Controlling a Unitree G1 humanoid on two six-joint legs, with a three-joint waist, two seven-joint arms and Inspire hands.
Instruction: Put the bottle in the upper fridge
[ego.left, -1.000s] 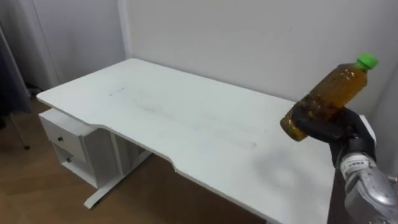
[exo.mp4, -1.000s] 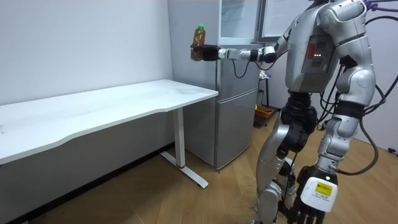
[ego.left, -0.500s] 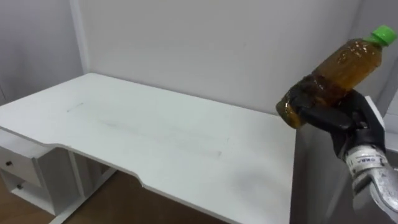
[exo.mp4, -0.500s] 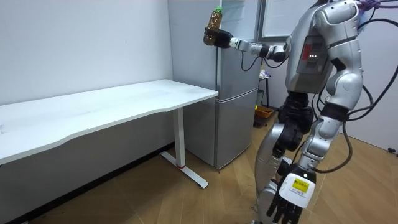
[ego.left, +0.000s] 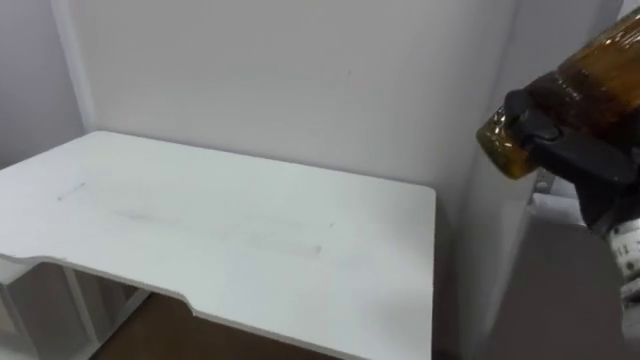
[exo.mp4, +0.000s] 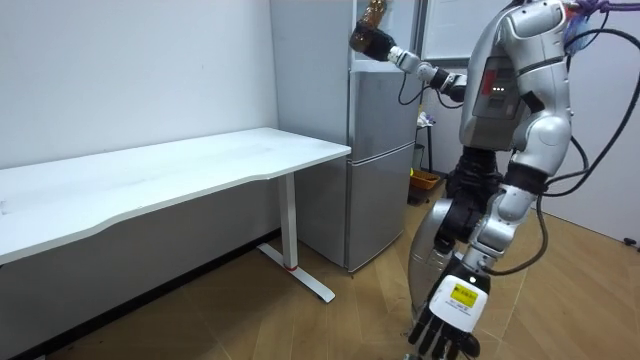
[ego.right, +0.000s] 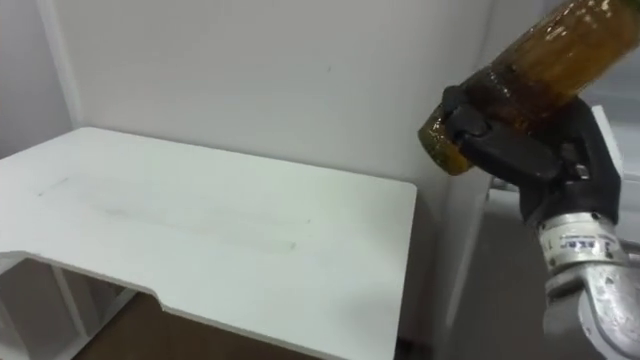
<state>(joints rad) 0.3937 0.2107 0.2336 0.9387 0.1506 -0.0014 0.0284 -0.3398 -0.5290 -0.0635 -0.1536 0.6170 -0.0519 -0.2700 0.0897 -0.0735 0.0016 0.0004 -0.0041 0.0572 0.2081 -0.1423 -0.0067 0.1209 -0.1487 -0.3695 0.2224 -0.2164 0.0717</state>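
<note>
My right hand (ego.right: 540, 160) curls round a tilted amber bottle (ego.right: 545, 55), high by the fridge (exo.mp4: 385, 160). My left hand (exo.mp4: 447, 322) hangs low; fingers relaxed.

No text can be read — none legible.

Amber-brown translucent bottle (ego.right: 540, 55), one o'clock; black right hand (ego.right: 540, 165); plain white table (ego.right: 200, 240), eight o'clock; silver-grey fridge (exo.mp4: 380, 170); light wood-plank floor (exo.mp4: 330, 325); white wall (ego.left: 300, 70).

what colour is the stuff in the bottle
Amber brown, seen best in the right eye view, where the right hand grips the bottle.
</note>
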